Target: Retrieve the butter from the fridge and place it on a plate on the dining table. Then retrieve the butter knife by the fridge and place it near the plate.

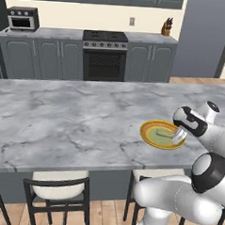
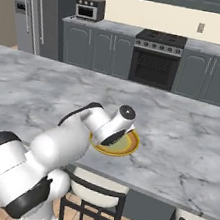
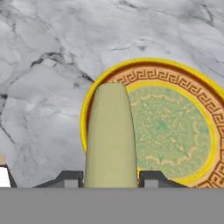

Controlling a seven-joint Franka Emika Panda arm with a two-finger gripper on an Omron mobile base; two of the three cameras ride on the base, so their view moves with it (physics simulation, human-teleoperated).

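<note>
Between my two dark fingertips (image 3: 71, 178) stands the butter (image 3: 111, 135), a pale yellowish stick that runs from 6 o'clock up toward 12 o'clock in the hand view; my gripper (image 3: 111, 178) is pinched on its near end, one tip on each flank. Beyond and beneath the stick lies the plate (image 3: 192, 94), with an orange-yellow rim, a brown patterned ring and a pale green centre. The butter's far end overlaps the plate's rim at about 10 o'clock of the plate; whether it touches the plate I cannot tell.

Left base view: my hand hangs over the plate (image 1: 150, 135) from its 3 o'clock side, and a sliver of the butter (image 1: 179, 135) shows to the left of the gripper (image 1: 180, 133). The plate sits on the dining table (image 1: 62, 116), near the table's near edge.

Right base view: my forearm and wrist cover the plate (image 2: 128, 146) from its 9 o'clock side, leaving the 3 o'clock half bare. The fridge (image 2: 32, 10) stands at 10 o'clock of this view, well apart from the dining table (image 2: 179, 134). A stove (image 2: 156, 56) sits at 12 o'clock against the far wall, and two chairs (image 1: 57, 193) are tucked under the table's near edge.
</note>
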